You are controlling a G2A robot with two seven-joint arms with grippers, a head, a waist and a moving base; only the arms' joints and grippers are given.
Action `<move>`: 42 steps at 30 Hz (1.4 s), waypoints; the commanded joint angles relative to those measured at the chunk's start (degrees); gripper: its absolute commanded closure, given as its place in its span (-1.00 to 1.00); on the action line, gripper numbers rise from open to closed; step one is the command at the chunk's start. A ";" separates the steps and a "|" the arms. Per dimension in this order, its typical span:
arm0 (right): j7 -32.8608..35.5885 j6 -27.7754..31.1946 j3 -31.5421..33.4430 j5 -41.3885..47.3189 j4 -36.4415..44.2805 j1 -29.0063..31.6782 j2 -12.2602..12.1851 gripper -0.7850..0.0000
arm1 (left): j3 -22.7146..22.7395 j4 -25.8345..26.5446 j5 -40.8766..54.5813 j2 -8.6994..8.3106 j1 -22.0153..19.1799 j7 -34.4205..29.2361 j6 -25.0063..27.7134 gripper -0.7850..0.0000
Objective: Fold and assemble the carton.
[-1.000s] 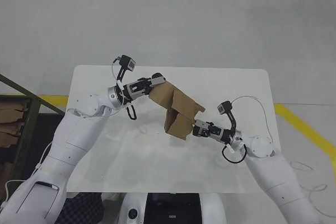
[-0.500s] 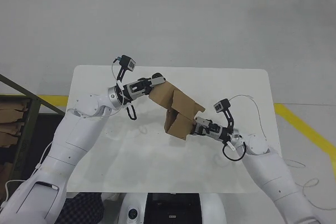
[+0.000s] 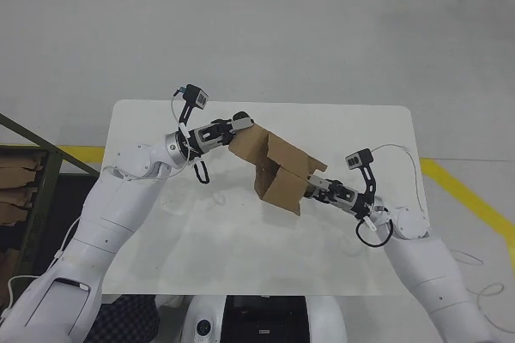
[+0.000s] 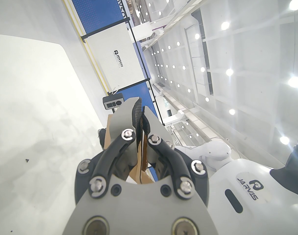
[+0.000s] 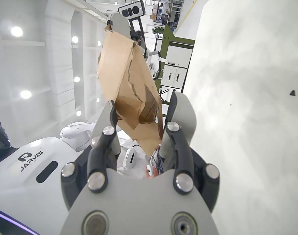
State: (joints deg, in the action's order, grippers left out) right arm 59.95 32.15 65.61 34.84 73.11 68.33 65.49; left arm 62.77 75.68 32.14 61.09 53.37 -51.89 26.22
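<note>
Carton: brown corrugated board, partly opened, held over the middle of the white tabletop, toward its far half. Flaps are unfolded and stick out at different angles. I cannot tell whether its lower edge touches the surface. Left gripper: at the carton's far-left upper corner, arm coming in from the left side of the tabletop. In the left wrist view the left gripper has its jaws pressed together on a thin edge of the carton, the board running down between the two fingers, with the tabletop off to one side. Right gripper: at the carton's near-right side, level with its lower panels, arm coming in from the right. In the right wrist view the right gripper has its jaws partly open. A loose flap of the carton reaches into the gap between them. One finger lies against the flap's edge, and the other finger sits just beside the board without clamping it. Past the flap the carton's open, shadowed inside is visible. Tabletop carries a few small dark specks. Beside the tabletop on the robot's left is a dark bin holding flat brown cardboard pieces. A yellow floor line runs past the right side.
</note>
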 commanded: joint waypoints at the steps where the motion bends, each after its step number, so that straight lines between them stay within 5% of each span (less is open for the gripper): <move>1: 0.38 -0.04 0.78 -0.01 0.43 0.40 -0.20 -0.22 | 0.00 0.00 0.00 0.00 0.00 0.00 0.00 1.00; 6: 0.54 -0.29 2.71 1.08 0.59 1.18 -0.57 -0.18 | 0.00 0.00 0.00 0.00 0.00 0.00 0.00 1.00; 9: 0.55 -0.43 3.44 1.79 0.67 1.35 -0.66 0.00 | 0.00 0.00 0.00 0.00 0.00 0.00 0.00 1.00; 21: -1.25 -0.49 3.18 0.79 -0.43 -0.01 -0.31 0.07 | 0.00 0.00 0.00 0.00 0.00 0.00 0.00 1.00; 42: -14.80 1.87 -1.26 -16.75 -4.42 -3.92 1.10 0.03 | 0.00 0.00 0.00 0.00 0.00 0.00 0.00 1.00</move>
State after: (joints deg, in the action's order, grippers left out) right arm 45.71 34.03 64.70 18.40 68.72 64.61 66.47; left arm 62.77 75.68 32.14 61.09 53.37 -51.89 26.22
